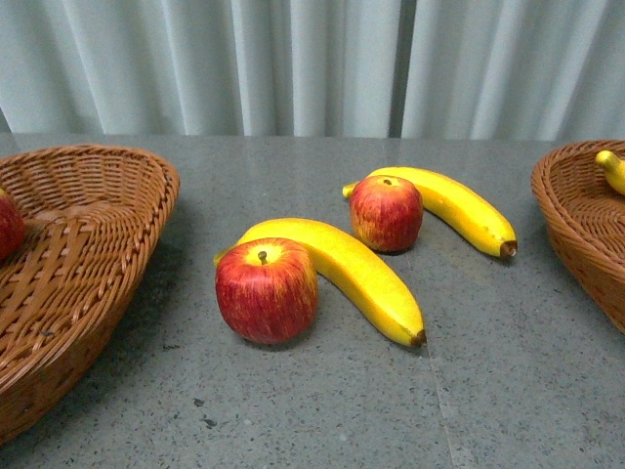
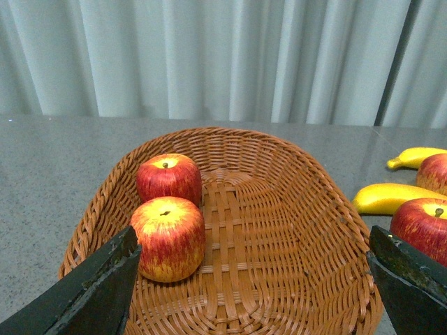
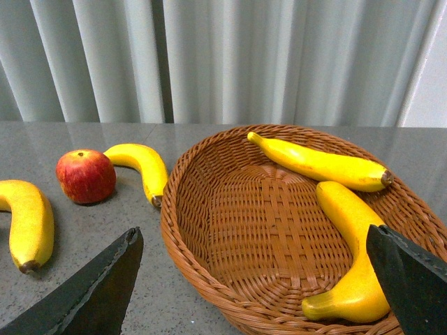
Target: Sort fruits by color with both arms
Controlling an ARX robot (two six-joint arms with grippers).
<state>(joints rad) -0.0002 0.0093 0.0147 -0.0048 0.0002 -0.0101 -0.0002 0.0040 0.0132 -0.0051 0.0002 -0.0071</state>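
**Mia:** Where is the left hand?

**Ben:** The black left hand hangs over the left brown woven basket. Its two fingers are spread wide. It holds nothing.

**Mia:** What is in that basket?

**Ben:** A shiny red apple with yellow streaks sits in it. A second red apple sits right beside it.

**Mia:** And the right hand?

**Ben:** The black right hand hangs over the right brown woven basket. It is spread wide too, and it holds nothing.

**Mia:** Any fruit in there?

**Ben:** Yes, two. A long yellow banana with a brown tip lies against the basket wall. A curved yellow banana lies close to it on the bottom.

**Mia:** What is out on the grey speckled table?

**Ben:** Four fruits lie between the two baskets. The near red apple stands with its stem up. It touches the near yellow banana, which bends around behind it. Further back, the far red apple touches the far yellow banana, which bends behind it the same way.

**Mia:** Can you see the hands from the front?

**Ben:** No. From there I only see the fruit, the baskets and the table.
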